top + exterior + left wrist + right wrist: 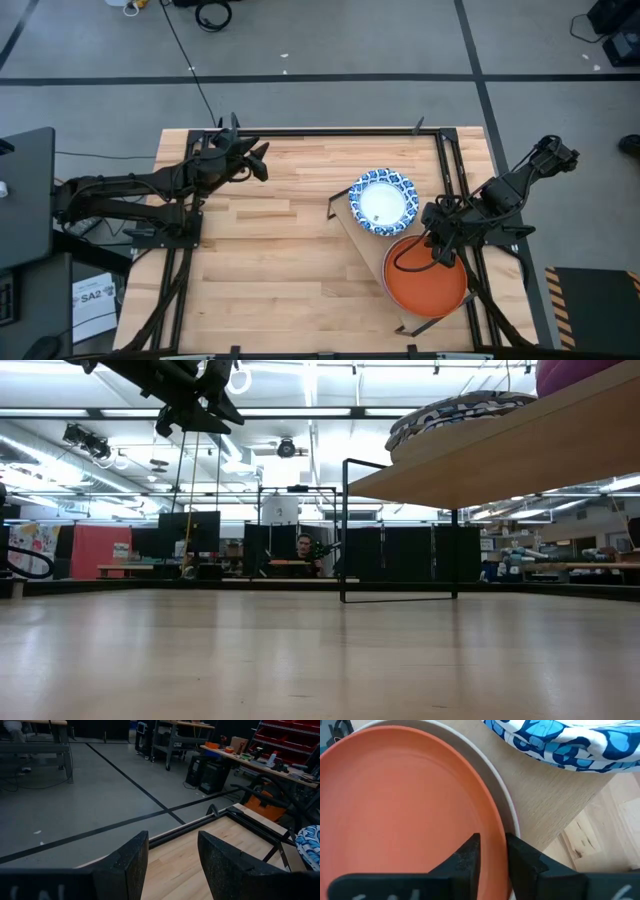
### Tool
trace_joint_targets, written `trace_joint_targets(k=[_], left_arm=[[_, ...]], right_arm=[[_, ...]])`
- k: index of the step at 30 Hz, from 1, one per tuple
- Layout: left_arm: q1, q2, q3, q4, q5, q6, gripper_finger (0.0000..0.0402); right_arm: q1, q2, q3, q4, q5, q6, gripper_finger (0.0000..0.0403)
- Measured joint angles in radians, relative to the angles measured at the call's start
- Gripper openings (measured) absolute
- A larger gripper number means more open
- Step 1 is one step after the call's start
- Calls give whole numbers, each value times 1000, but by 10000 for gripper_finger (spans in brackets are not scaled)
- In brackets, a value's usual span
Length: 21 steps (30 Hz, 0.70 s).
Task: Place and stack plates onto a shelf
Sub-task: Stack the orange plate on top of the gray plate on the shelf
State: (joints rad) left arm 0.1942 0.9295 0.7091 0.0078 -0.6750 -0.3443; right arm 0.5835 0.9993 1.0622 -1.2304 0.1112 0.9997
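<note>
**Orange-red plate set on the shelf stack, right gripper at its rim**

The right gripper (441, 250) hangs over the far edge of the orange-red plate (427, 275), which lies on top of a paler plate (509, 810) at one end of the light-wood shelf (545, 795). In the right wrist view its two dark fingers (470, 851) straddle the orange rim with a narrow gap between them; whether they are pinching the rim or just letting go, I cannot tell. Holding at the rim makes sense, since it lets the plate settle flat onto the one beneath.

Just beside it on the shelf sits the blue-and-white patterned stack (382, 201), so the shelf carries two piles side by side.

The left gripper (248, 160) waits near the far left edge of the tabletop (270, 250), fingers spread and empty, well apart from the shelf.
</note>
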Motion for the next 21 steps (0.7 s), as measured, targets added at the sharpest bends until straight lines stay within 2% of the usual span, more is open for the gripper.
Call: trace_joint_targets(k=[11, 15, 21], left_arm=[[0, 0, 0, -1, 0, 0, 178], [0, 0, 0, -1, 0, 0, 178], [0, 0, 0, -1, 0, 0, 178]], right_arm=[[0, 0, 0, 0, 0, -2, 142], [0, 0, 0, 2, -6, -61, 145], [0, -17, 14, 25, -23, -51, 143]])
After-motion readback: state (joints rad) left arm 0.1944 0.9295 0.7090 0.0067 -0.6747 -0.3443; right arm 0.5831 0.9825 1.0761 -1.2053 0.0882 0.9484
